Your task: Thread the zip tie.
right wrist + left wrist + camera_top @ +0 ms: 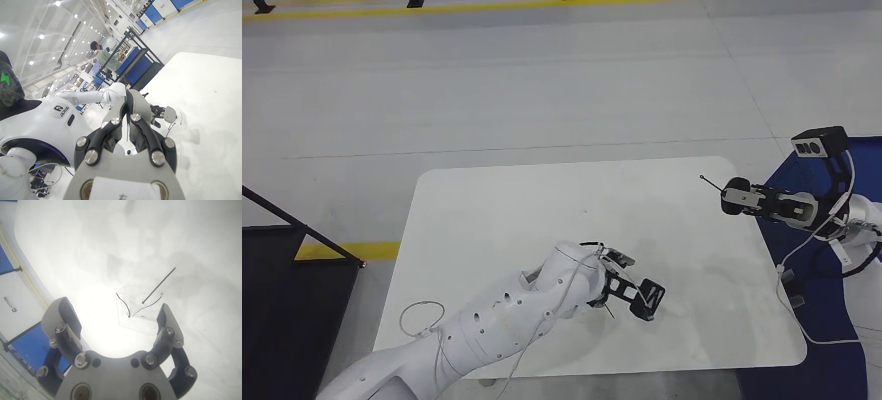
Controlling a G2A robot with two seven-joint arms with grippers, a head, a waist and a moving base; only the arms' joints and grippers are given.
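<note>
- Right fingers: closed flat on a thin black plastic zip tie. The strap runs lengthwise between the pads. One end stands out past the fingertips and the rest trails back toward the wrist.
- Location of the held tie: in the air over the right-hand edge of the white round-cornered table, touching nothing but the pads.
- Axis: the long axis is in line with the fingers. In the top view the free end points across the table, away from the wrist and toward the far left. Head or tail leading: too small to tell.
- Left fingers: spread wide and empty, well above the table, with a small clear plastic block just beyond them.
- At the block: thin curved black strands and a second, straight black tie, its head end nearest the left fingers. Whether it rests on the block or on the table cannot be told.
- Step in hand (judgement): the tie is grasped and lifted, and threading has not begun. The held tie and the block are well apart.
- Next move (judgement): carry the tie in over the table and keep its axis steady. Line the free end up with whatever opening it must enter. The left fingers would likely need to close on the receiving part first to steady it.
</note>
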